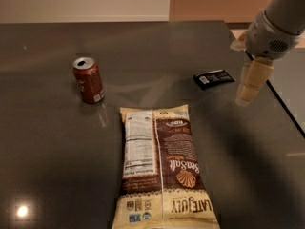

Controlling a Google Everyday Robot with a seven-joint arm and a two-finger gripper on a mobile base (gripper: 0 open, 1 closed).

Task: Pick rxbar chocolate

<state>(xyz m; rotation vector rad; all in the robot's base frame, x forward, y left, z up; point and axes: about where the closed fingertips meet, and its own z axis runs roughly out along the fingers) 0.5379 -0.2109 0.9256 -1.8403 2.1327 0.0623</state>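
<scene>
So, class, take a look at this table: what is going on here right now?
A robot arm is going after the chocolate bar. Its claw hangs over the right side of the dark table, just right of the small black bar and not touching it. The bar lies flat, not yet picked up. A red soda can stands upright on the left, and a big chip bag lies flat in the middle.
</scene>
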